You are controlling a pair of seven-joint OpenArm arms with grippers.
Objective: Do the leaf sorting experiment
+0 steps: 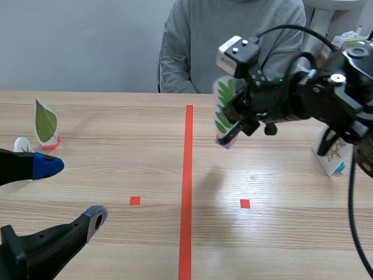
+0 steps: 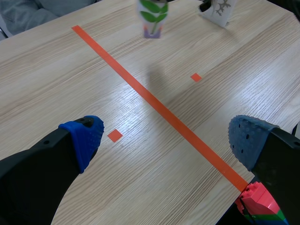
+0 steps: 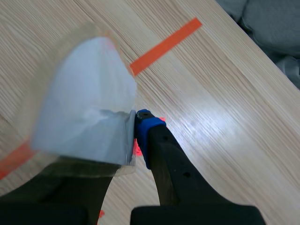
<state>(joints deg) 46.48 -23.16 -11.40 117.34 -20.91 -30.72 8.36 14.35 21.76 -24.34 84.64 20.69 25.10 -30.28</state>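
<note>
My right gripper hangs above the table just right of the red centre line, shut on a laminated leaf card that shows a green compound leaf and has a purple foot. In the right wrist view the card's white back sits pressed against the blue pad. From the left wrist view the same card is far ahead. My left gripper stands open and holds nothing, high above the table at the near left. A second card with a single green leaf stands upright on a red foot at the far left.
A third card with a pale fern-like leaf stands at the right, also seen as the fern card. A small white piece lies beside the red-footed card. A person in a grey sweater sits across the table. A red and green brick lies by the right finger of my left gripper.
</note>
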